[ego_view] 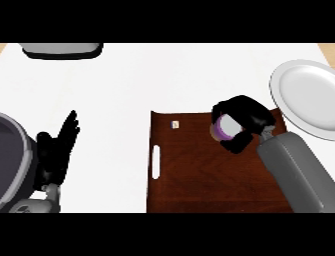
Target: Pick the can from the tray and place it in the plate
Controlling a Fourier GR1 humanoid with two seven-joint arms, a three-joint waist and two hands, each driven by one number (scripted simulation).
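The right robot hand (pixel 242 120) is curled around the can (pixel 224 131), holding it over the far right corner of the tray (pixel 199 170). The plate (pixel 314 97) lies just to that hand's right and slightly farther away, so the carry is short and rightward. The can's long axis is hidden by fingers. The left robot hand (pixel 58 145) rests open, well apart on the surface (pixel 162 80).

The can (pixel 225 131) is enclosed by the curled fingers of the right hand (pixel 244 120) over the tray (pixel 199 175). To the right of that hand, the plate (pixel 314 97) is seen. The left hand (pixel 55 147) is held open.
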